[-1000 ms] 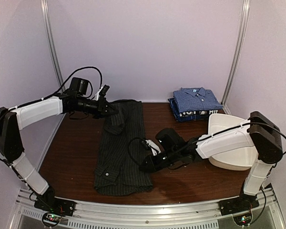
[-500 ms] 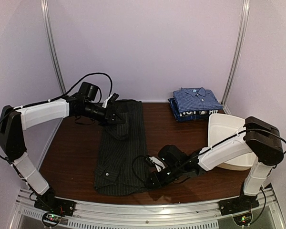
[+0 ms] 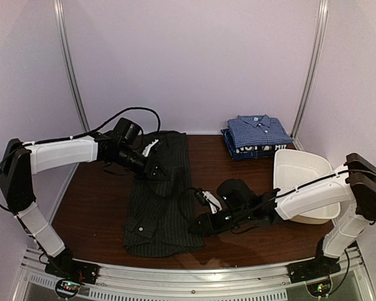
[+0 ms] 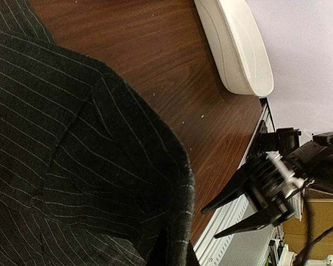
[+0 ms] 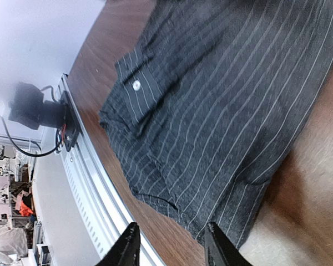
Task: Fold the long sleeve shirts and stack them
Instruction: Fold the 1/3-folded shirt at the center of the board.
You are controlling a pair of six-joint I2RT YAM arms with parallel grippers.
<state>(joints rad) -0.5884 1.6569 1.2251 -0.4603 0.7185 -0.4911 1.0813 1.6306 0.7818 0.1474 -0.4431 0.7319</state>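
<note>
The dark charcoal pinstriped shirt (image 3: 160, 200) lies lengthwise on the table, its far part lifted and folded over. My left gripper (image 3: 154, 169) is shut on that raised fold; in the left wrist view the cloth (image 4: 100, 166) runs down between the fingertips (image 4: 175, 256). My right gripper (image 3: 198, 226) is open, low at the shirt's near right edge. In the right wrist view its gripper (image 5: 172, 249) straddles the hem, with the shirt (image 5: 227, 105) and a white button (image 5: 136, 85) beyond. The blue checked shirt (image 3: 259, 129) lies folded on the navy lettered shirt (image 3: 258, 149) at the back right.
The white oblong tub (image 3: 304, 185) sits at the right, by the right arm's forearm; it also shows in the left wrist view (image 4: 236, 47). The metal rail (image 3: 188, 276) runs along the table's near edge. Bare wood (image 3: 94, 200) lies left of the shirt.
My left gripper has carried the raised fold a little nearer, toward the shirt's middle. My right gripper moved down toward the near right hem and then slightly back up.
</note>
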